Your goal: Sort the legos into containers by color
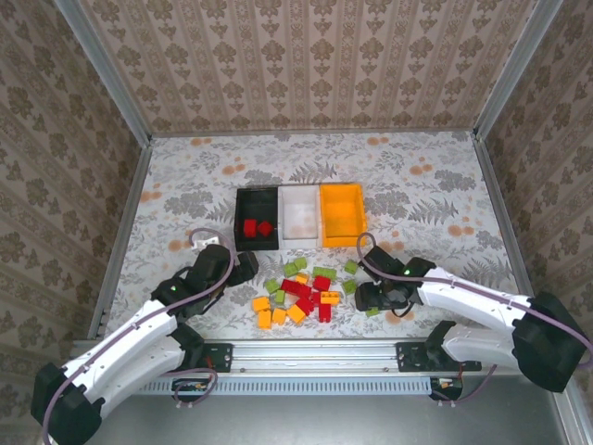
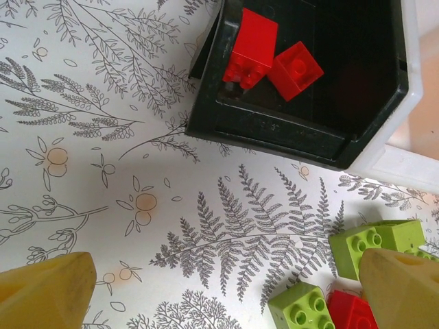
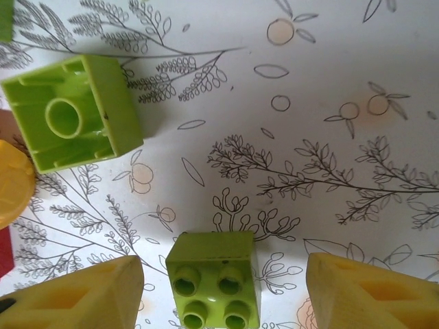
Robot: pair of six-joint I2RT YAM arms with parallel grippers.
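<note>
Three joined containers stand mid-table: a black one with two red legos in it, a white one and an orange one. Red, green and orange-yellow legos lie scattered in front of them. My right gripper is open and low over the table, with a light green lego lying studs-up between its fingers, a gap on each side. My left gripper stands wide open just in front of the black bin, holding nothing; green legos lie by its right finger.
An upturned green brick lies left of the right gripper, with a yellow brick at the frame edge. The white bin's wall adjoins the black bin. Patterned walls and metal rails bound the table.
</note>
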